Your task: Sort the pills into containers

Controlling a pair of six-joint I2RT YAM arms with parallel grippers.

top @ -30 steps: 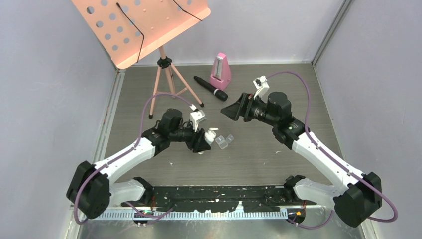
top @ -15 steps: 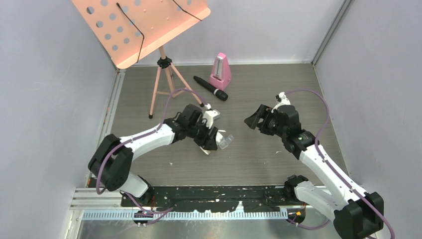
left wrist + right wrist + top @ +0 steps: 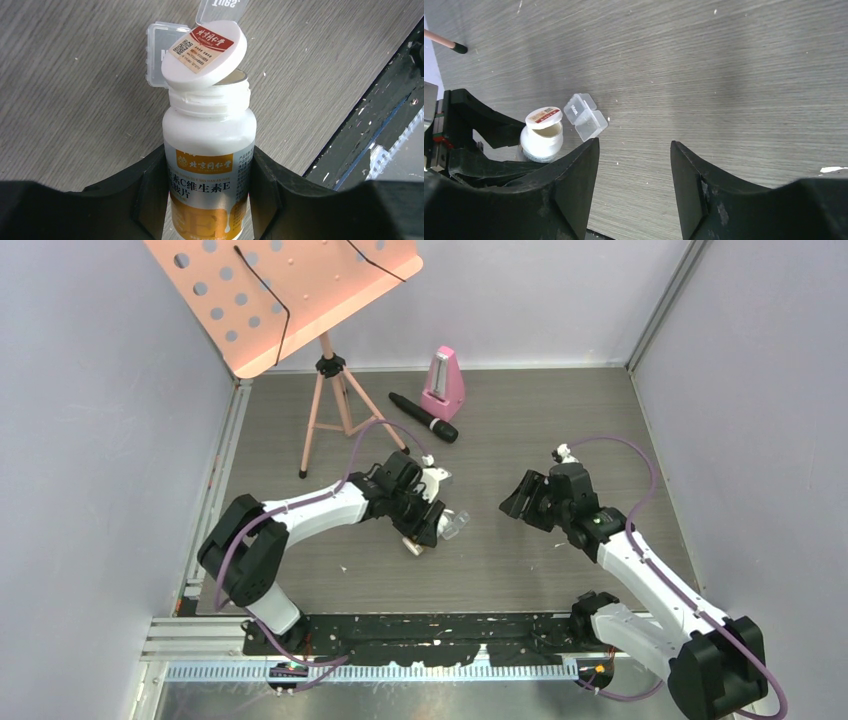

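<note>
My left gripper is shut on a small white bottle with an orange label. Its flip cap hangs open over the mouth. The bottle is tipped with its mouth toward the clear two-compartment pill box lying just beyond it on the table. The box also shows behind the cap in the left wrist view and in the right wrist view, with its lids open. No pills show in any view. My right gripper is open and empty, a short way right of the box, facing it.
A pink music stand stands at the back left. A black microphone and a pink metronome lie behind the arms. A black mat runs along the near edge. Small white specks dot the table.
My left arm has lowered, bringing the bottle down beside the pill box. My right arm has drawn back to the right and lowered, turning its open gripper down toward the table.
</note>
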